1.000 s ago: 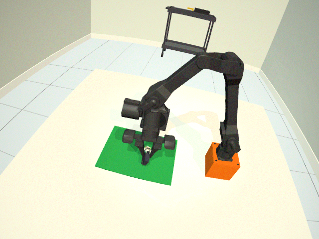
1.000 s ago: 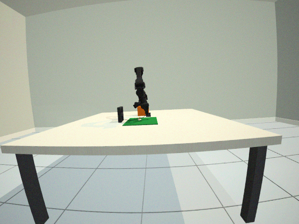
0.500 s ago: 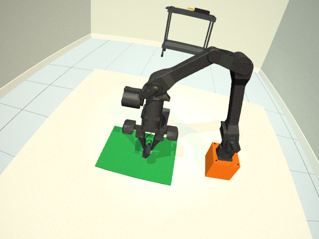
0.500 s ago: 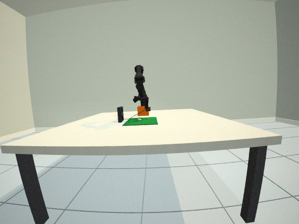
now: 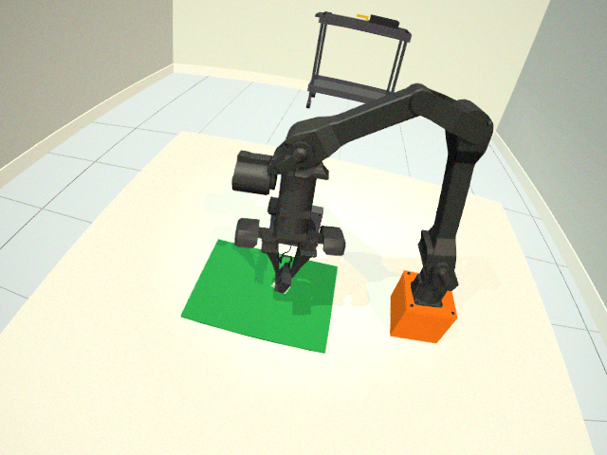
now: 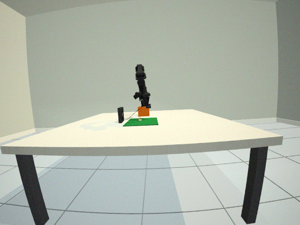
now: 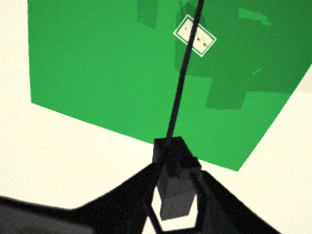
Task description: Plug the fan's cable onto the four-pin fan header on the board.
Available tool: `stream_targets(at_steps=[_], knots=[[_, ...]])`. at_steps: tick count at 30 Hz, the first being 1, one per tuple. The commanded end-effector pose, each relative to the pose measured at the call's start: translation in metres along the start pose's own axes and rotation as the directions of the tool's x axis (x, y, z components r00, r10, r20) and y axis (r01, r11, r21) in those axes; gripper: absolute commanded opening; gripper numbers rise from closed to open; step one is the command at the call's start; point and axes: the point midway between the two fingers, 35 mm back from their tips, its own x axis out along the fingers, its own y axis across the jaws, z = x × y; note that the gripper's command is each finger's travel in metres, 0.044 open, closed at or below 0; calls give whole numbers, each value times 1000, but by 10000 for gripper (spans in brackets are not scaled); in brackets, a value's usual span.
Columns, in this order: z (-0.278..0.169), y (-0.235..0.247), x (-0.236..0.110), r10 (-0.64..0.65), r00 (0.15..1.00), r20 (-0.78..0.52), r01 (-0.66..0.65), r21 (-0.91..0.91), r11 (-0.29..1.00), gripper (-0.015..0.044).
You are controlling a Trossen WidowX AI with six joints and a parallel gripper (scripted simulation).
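The green board [image 5: 229,303] [image 6: 150,121] [image 7: 97,73] lies flat on the table. Its white four-pin header [image 7: 197,35] shows in the wrist view, ahead of the plug and apart from it. My gripper [image 5: 283,282] [image 7: 177,173] is shut on the dark fan plug [image 5: 283,282] [image 7: 175,177] and holds it a little above the board. The black cable [image 7: 181,83] runs from the plug across the header. In the exterior view the cable leads to the black fan [image 6: 120,114], which stands upright left of the board. In the top view the plug hides most of the header.
The arm stands on an orange base block [image 5: 421,313] [image 6: 144,111] to the right of the board. A dark metal cart [image 5: 359,59] stands on the floor beyond the table. The board's near edge [image 7: 122,132] lies close under the gripper.
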Motion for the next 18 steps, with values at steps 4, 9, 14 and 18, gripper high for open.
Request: stream_targets(at_steps=[4, 9, 14, 18], knots=[[-5, 2, -1, -8, 998, 68, 22, -211, 977, 0], [-9, 2, -1, -14, 993, 118, 56, -363, 930, 0], [-12, 3, -1, -16, 986, 167, 100, -504, 858, 0], [-15, 4, -1, -16, 979, 205, 138, -601, 787, 0]])
